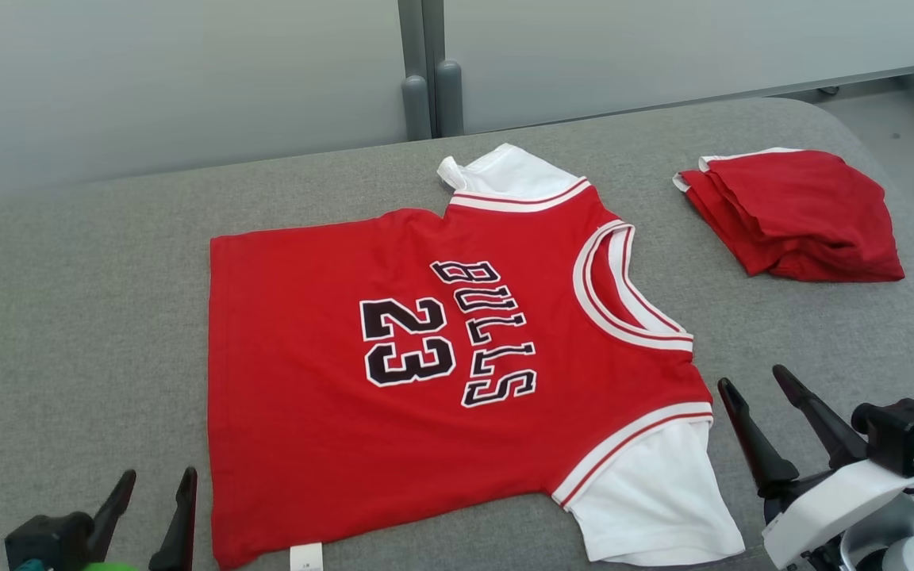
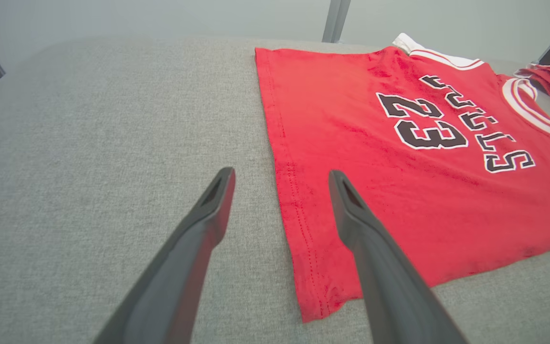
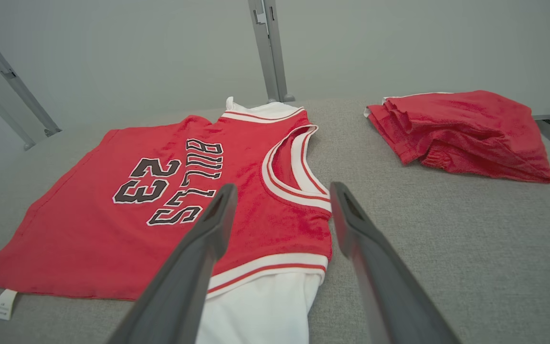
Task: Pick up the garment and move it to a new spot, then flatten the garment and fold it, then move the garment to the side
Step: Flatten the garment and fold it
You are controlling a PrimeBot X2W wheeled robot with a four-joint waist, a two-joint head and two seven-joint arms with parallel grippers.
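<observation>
Red garment (image 1: pixel 306 412) flat on table

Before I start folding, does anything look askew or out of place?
The red Bulls 23 jersey has its far white sleeve bunched, tip curled up, while the near white sleeve lies spread flat. Nothing else stands out.

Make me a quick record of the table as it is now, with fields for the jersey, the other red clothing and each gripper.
surface: grey padded table
jersey: red, BULLS 23, spread flat, unfolded, collar toward the robot's right
folded garment: red, far right, apart from the jersey
left gripper: open, empty, near the jersey's hem corner
right gripper: open, empty, beside the near white sleeve
</observation>
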